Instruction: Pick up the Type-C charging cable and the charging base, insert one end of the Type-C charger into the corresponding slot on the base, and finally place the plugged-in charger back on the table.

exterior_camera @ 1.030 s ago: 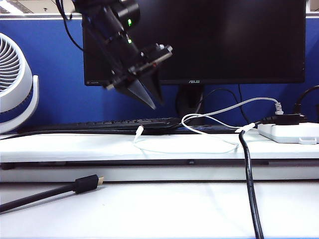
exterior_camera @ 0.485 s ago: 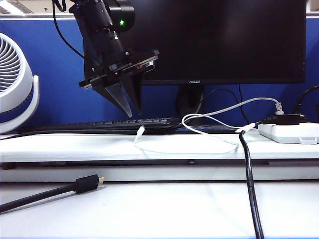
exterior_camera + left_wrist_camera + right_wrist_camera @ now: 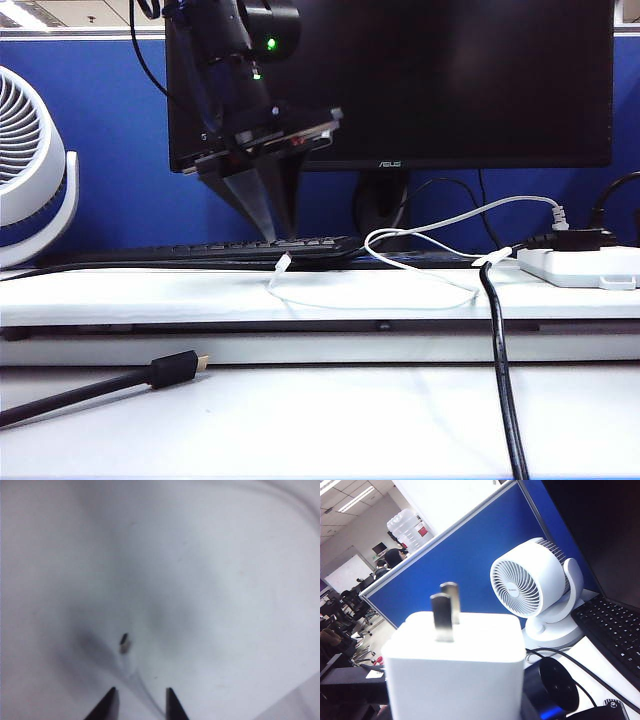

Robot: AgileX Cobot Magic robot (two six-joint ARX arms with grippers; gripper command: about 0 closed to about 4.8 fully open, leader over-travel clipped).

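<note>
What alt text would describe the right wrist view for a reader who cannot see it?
The charging base, a white block with two metal prongs pointing up, fills the foreground, apparently held by the right gripper, whose fingers are hidden. Behind it stand a white fan, a blue partition and a black keyboard.

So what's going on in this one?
The left gripper hangs open and empty, pointing down just above the near plug of the Type-C charging cable, which lies loose on the table. In the right wrist view, the charging base fills the frame, prongs up, apparently held by the right gripper, whose fingers aren't visible. Nothing is plugged in yet.
</note>
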